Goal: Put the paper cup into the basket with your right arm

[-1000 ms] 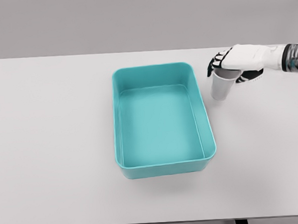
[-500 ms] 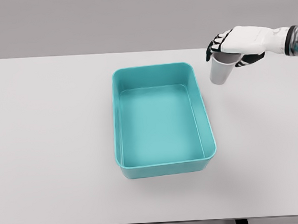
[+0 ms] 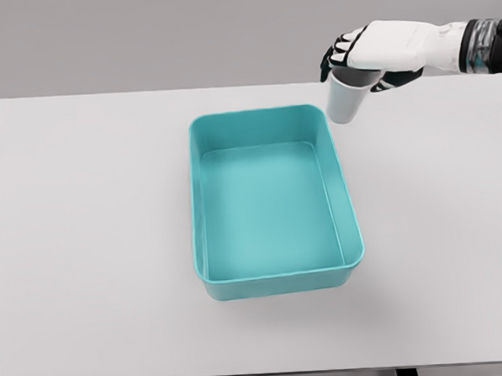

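Note:
A white paper cup (image 3: 345,100) hangs upright in the air, just beyond the far right corner of the teal basket (image 3: 351,221). My right hand (image 3: 364,57) is shut on the cup's rim from above, and its white arm reaches in from the right edge. The basket is a rectangular tub with nothing inside, standing in the middle of the white table (image 3: 86,247). The left arm does not show in the head view.
The white table spreads wide to the left, right and front of the basket. A grey wall lies behind its far edge.
My right hand has lifted the cup off the table and carried it up and to the left, toward the basket's far right corner.

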Robot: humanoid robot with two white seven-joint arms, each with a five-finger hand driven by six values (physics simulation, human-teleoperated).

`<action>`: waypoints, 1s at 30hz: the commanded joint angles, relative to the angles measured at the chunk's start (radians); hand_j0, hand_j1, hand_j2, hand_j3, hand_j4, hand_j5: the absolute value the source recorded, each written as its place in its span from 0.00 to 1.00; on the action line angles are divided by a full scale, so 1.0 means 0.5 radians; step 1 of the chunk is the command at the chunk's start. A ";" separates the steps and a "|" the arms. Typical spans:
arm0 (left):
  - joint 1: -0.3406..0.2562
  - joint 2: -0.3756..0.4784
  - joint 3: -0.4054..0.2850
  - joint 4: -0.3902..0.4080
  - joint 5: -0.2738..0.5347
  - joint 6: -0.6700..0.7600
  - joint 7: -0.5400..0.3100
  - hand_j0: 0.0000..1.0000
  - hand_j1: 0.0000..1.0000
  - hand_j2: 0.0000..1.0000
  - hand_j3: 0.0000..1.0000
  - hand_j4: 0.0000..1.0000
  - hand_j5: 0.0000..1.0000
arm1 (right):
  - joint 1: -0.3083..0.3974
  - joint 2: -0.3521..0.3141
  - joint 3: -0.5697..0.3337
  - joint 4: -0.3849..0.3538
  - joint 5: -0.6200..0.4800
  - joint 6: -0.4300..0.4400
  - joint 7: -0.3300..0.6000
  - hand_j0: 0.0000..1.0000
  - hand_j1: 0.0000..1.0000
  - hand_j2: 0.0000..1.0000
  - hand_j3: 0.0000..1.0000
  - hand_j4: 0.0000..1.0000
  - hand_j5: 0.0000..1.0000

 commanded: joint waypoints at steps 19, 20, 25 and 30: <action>0.000 0.000 0.000 -0.002 0.000 0.000 0.000 1.00 1.00 1.00 1.00 1.00 1.00 | 0.018 0.316 0.015 0.009 0.008 0.003 0.005 0.53 0.53 0.53 0.53 0.53 0.53; 0.000 0.000 0.000 -0.002 0.000 0.000 0.000 1.00 1.00 1.00 1.00 1.00 1.00 | 0.025 0.331 0.015 0.009 0.014 0.003 0.008 0.53 0.53 0.53 0.53 0.53 0.53; 0.000 0.000 0.000 0.001 0.000 0.000 0.000 1.00 1.00 1.00 1.00 1.00 1.00 | 0.055 0.386 0.028 0.015 0.023 0.003 0.014 0.53 0.53 0.53 0.53 0.53 0.53; 0.000 0.000 0.000 0.001 0.000 0.000 0.000 1.00 1.00 1.00 1.00 1.00 1.00 | 0.107 0.472 0.040 0.018 0.084 0.003 0.014 0.54 0.54 0.54 0.54 0.54 0.54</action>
